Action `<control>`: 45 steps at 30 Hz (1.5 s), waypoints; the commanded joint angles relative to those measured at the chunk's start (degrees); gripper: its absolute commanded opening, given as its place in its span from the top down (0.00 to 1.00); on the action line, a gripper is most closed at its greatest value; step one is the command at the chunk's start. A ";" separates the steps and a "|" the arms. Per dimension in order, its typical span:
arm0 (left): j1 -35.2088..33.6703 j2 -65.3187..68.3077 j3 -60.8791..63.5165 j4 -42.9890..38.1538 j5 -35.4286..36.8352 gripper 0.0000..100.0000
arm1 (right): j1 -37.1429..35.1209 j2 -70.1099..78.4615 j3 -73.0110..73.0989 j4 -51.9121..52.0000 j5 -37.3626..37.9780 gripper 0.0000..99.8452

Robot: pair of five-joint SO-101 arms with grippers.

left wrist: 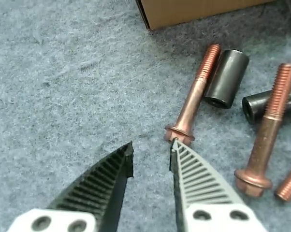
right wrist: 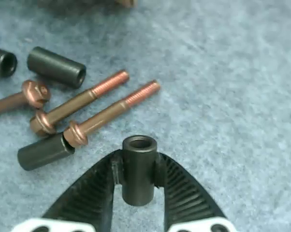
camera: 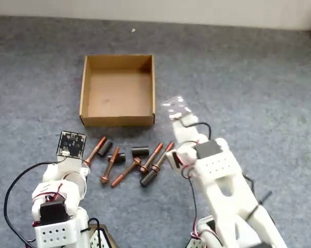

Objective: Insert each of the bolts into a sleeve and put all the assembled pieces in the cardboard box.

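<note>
Right gripper (right wrist: 138,162) clamps sleeve (right wrist: 138,179) upright; left gripper (left wrist: 152,149) parted beside bolt (left wrist: 197,87).

a grey, carpet-like worktop (camera: 259,77) carries an open cardboard box (camera: 119,121), sitting flat with its opening up. just beside the box, on the side toward the arms, copper-coloured bolts (camera: 109,165) and short dark sleeves (camera: 140,151) lie on their sides in a loose cluster, some touching.
</note>
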State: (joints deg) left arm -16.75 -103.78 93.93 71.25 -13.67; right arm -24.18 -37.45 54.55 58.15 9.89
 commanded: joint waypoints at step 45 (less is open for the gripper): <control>25.54 78.90 -44.44 -13.71 8.62 0.77 | 9.01 -7.87 10.15 -11.74 -5.45 0.99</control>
State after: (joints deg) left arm 7.96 -29.05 51.91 62.81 -8.31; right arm -15.82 -43.60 65.27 47.43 4.88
